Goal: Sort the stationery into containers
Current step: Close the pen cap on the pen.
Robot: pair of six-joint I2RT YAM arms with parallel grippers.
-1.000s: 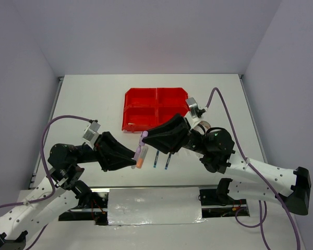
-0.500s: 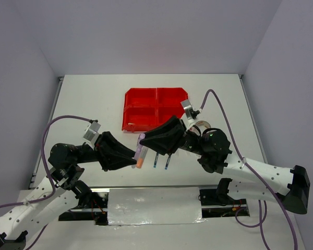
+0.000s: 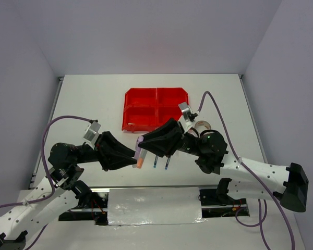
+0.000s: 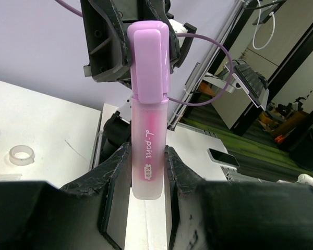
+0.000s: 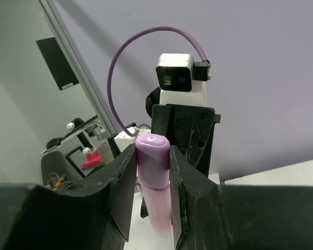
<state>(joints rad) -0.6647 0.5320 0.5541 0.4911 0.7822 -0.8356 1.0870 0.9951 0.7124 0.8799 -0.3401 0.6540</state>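
I've got both arms on the pink highlighter, held up over the near middle of the table. The left gripper is clamped on its body and the right gripper is clamped on the cap end. The red bins sit just beyond, on the far side.

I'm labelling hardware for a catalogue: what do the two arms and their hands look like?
The left arm and right arm have white links with black joints. The left hand and right hand are black, wedge-shaped, with two flat fingers. A purple cable loops to each wrist's white camera block.
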